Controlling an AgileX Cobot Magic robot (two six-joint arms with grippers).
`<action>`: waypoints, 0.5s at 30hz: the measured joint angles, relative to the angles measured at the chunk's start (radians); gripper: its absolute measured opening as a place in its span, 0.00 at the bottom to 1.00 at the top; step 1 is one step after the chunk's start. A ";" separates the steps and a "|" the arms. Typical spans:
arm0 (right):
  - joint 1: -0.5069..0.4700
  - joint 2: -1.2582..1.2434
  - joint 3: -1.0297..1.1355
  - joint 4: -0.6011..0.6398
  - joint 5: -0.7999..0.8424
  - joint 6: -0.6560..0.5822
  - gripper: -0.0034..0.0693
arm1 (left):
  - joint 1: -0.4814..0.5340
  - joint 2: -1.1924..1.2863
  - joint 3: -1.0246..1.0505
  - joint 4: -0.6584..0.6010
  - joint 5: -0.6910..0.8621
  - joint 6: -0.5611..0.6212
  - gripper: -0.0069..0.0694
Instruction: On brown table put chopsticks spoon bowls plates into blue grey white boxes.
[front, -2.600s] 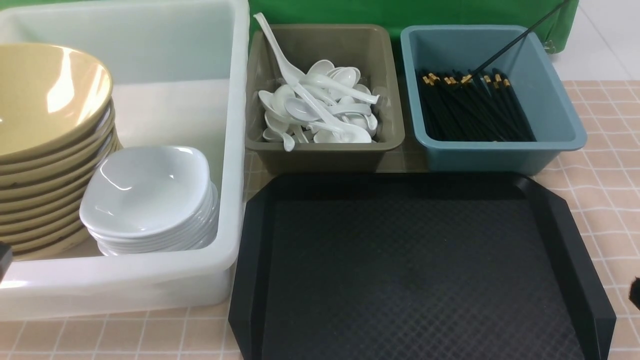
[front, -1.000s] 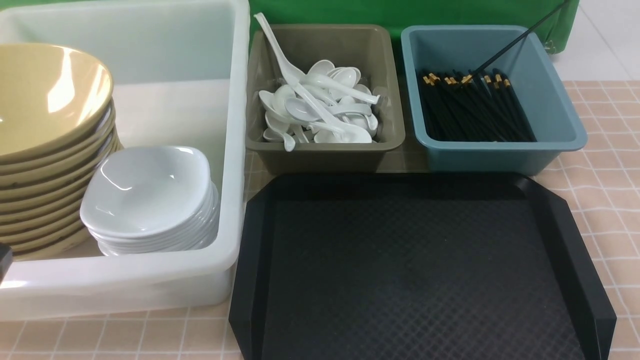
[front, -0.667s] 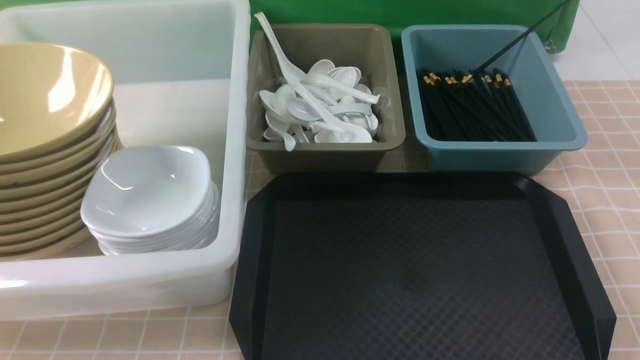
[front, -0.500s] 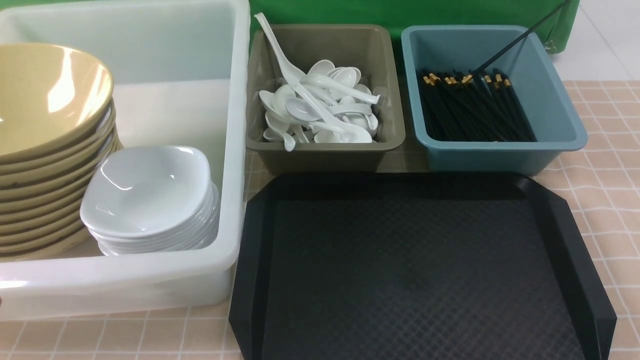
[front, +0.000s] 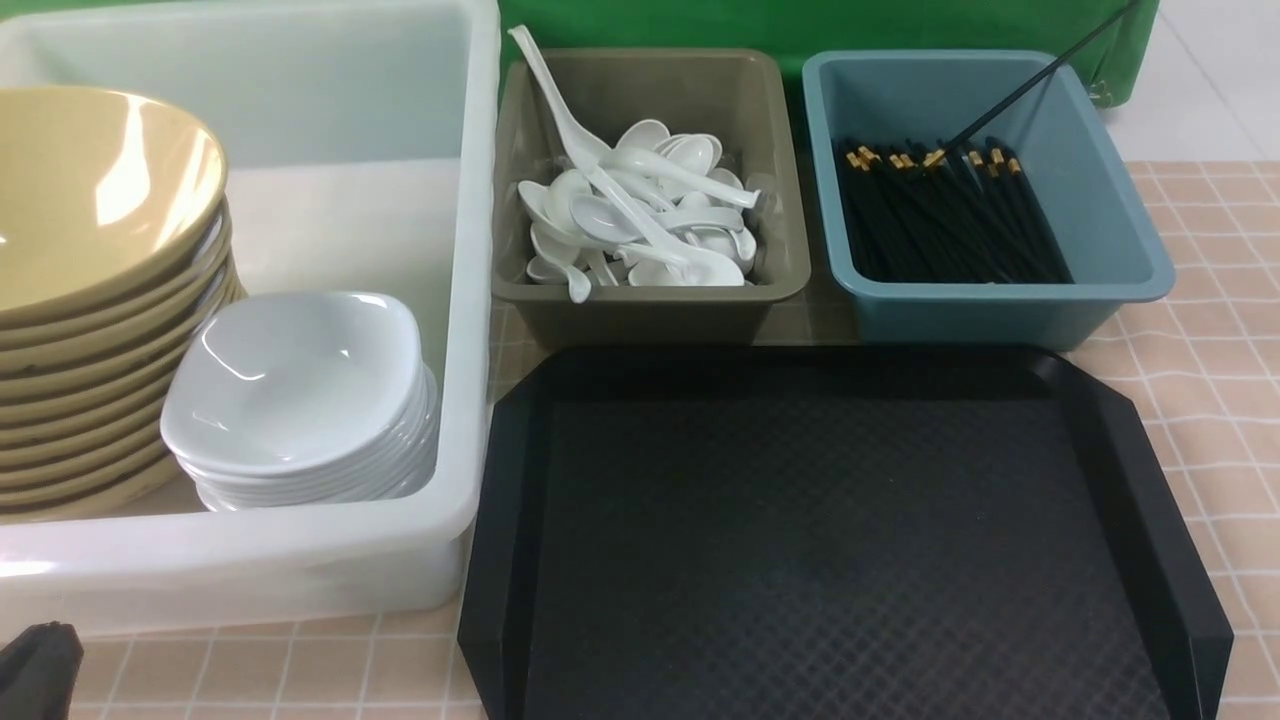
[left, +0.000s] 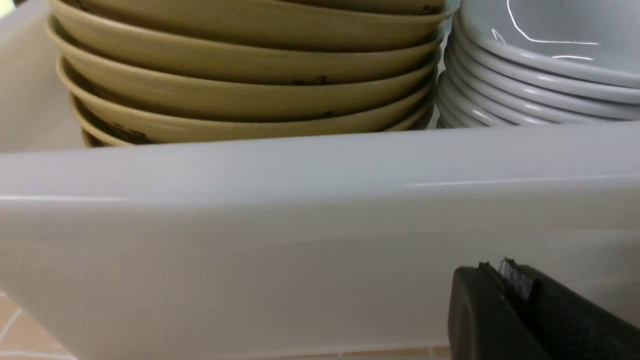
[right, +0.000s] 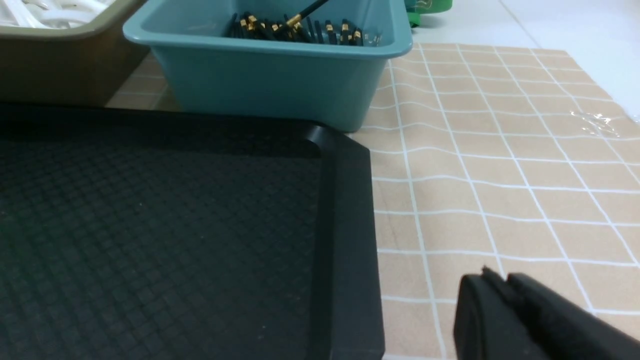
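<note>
Now I'm idling my left gripper (left: 505, 280), pressed together and empty, beside the translucent white plastic bin (front: 250, 560) holding mustard-yellow bowls (front: 95, 220). My right gripper's (right: 500, 287) gap is small. One black chopstick (front: 1040, 75) is leaning over the teal-blue bin (front: 1120, 290); a bump could tip it out.

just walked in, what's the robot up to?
Sorting looks finished. The bowls and plates are stacked in the white box, spoons fill the grey box, chopsticks lie in the blue box. The black tray holds nothing. The left gripper is shut and empty; the right gripper holds nothing.
</note>
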 joint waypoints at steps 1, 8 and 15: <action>0.000 0.000 0.000 0.000 0.000 0.000 0.18 | 0.000 0.000 0.000 -0.010 0.000 0.030 0.10; 0.000 0.000 0.000 0.000 0.000 0.000 0.19 | 0.000 0.000 0.000 -0.021 0.000 0.054 0.10; 0.000 0.000 0.000 0.000 0.000 0.000 0.20 | 0.000 0.000 0.000 -0.023 0.000 0.055 0.10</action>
